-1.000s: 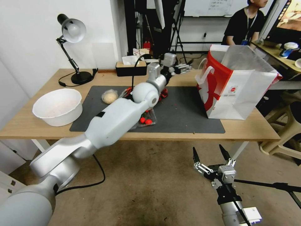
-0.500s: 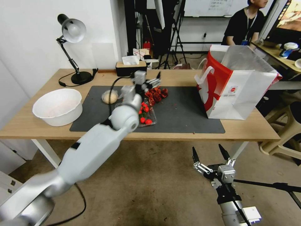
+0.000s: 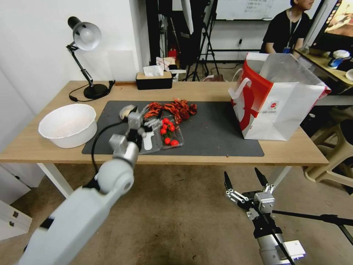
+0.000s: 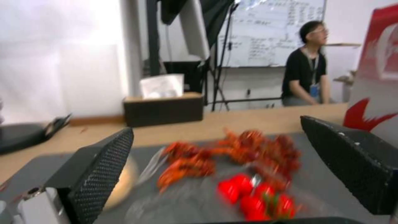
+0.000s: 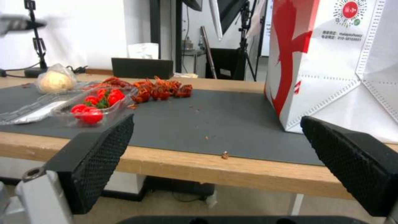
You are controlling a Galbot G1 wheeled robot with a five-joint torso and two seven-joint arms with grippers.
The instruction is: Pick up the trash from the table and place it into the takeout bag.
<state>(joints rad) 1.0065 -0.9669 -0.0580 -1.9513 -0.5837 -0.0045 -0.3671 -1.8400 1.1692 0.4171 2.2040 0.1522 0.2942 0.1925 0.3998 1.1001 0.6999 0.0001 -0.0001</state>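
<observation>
1. We see our left gripper (image 3: 144, 122) over the near edge of the dark grey rectangular mat (image 3: 217, 129), just above the clear plastic clamshell box of red cherry tomatoes (image 3: 168, 134); its fingers (image 4: 97, 174) are spread wide and hold nothing
2. Our right gripper (image 3: 244, 180) hangs below the near edge of the long light-wood table (image 3: 286, 152), toward its right end, with its dark fingers (image 5: 352, 165) also wide apart and empty
3. The small pale plastic-wrapped wad (image 3: 125, 111) lies on the mat toward its far left corner, just beyond our left gripper; in the right wrist view (image 5: 54, 81) it sits behind the tomato box
4. A heap of red crayfish shells (image 3: 173, 108) lies on the mat along its far edge, touching the far side of the tomato box
5. The large white paper takeout bag with red side panels (image 3: 279, 103) stands upright and open at the mat's right edge, well apart from the wad
6. The big white round bowl (image 3: 67, 125) sits on the bare wood near the table's left end, just beside the mat
7. A black desk lamp (image 3: 85, 55) and a dark tissue box (image 3: 153, 79) stand along the table's far edge
</observation>
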